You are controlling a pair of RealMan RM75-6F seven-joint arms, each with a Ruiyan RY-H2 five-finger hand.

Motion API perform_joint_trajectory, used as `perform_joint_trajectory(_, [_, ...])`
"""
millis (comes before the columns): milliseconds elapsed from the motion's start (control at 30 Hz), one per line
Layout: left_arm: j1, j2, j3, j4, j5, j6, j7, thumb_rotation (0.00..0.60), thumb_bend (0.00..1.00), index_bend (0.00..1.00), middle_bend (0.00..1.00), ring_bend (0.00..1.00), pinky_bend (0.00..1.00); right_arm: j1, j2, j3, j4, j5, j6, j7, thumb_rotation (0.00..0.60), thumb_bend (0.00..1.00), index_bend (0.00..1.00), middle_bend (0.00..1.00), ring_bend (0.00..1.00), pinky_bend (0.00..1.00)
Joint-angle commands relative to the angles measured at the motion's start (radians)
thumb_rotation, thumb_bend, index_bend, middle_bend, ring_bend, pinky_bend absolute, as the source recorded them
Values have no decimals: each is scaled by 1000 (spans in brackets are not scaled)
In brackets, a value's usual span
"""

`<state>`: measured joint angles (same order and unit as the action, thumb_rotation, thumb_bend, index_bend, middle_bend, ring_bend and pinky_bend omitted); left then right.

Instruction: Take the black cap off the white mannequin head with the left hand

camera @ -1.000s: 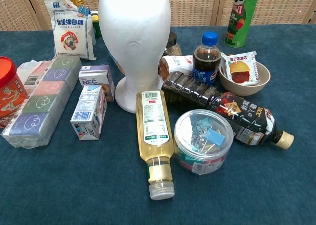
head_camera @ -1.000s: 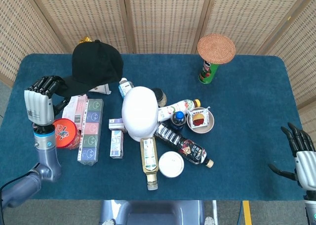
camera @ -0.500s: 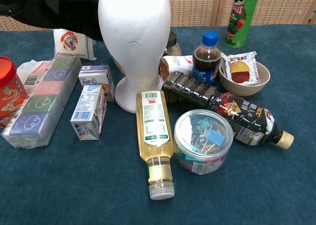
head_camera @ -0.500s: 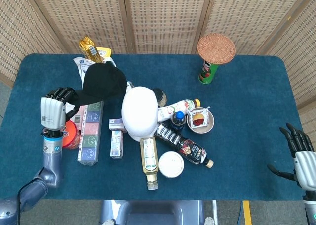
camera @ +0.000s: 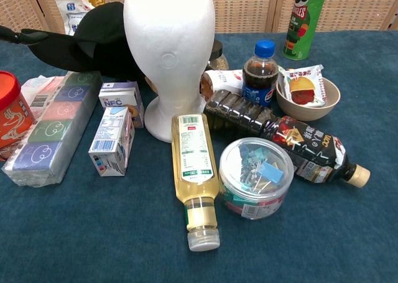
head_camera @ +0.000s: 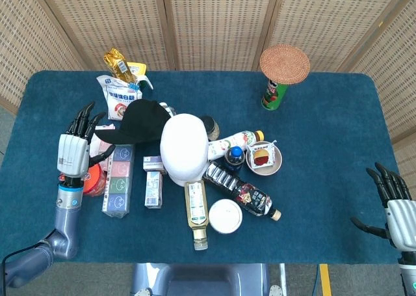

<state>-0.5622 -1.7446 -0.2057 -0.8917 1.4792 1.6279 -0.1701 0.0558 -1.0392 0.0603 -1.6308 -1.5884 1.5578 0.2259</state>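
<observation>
The black cap (head_camera: 138,120) lies on the items just left of the bare white mannequin head (head_camera: 184,148), its crown leaning against the head's side. In the chest view the cap (camera: 93,43) rests above the pack of boxes, beside the mannequin head (camera: 169,53). My left hand (head_camera: 76,150) stands upright left of the cap's brim, fingers spread and holding nothing. My right hand (head_camera: 395,201) is open at the table's front right corner, far from everything.
A red tub (head_camera: 91,179) and a long pack of boxes (head_camera: 118,179) sit by my left hand. Juice cartons (camera: 114,139), a lying bottle (camera: 196,177), a clear jar (camera: 256,177), cola bottles, a bowl (camera: 309,99) and a Pringles can (head_camera: 273,93) crowd around the head.
The left hand carried the cap down and right toward the mannequin head, then spread its fingers and let it go. The cap now lies against the head. The right hand has not moved.
</observation>
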Motion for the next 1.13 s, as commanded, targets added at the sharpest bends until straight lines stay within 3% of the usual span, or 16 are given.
perform_joint_trajectory(33, [26,75,25,-120,8,-30,59,600,30,18,0,0,201,0,0,-1,-1,-1,0,0,600,70,36,0,0,51])
perform_joint_trajectory(200, [68,172,30,-291,40,27,51,600,14,14,0,0,186,0,1,-2,-2,-3,0,-1,600,70,36,0,0,51])
perform_joint_trajectory(300, [127,282,40,-429,65,93,15,600,12,14,0,0,182,0,2,-6,-5,-10,1,-4,600,70,36,0,0,51])
perform_joint_trajectory(533, [253,444,61,-567,33,152,16,600,13,14,0,0,154,-1,-1,-11,-12,-21,5,-11,600,69,36,0,0,51])
perform_joint_trajectory(833, [404,550,168,-714,-91,74,144,600,14,14,0,0,114,-5,-13,-12,-16,-29,18,-62,600,70,36,0,0,51])
perform_joint_trajectory(1133, [431,627,185,-783,-140,-34,146,600,16,13,0,0,104,-15,-48,11,-5,-2,50,-181,600,70,36,0,0,51])
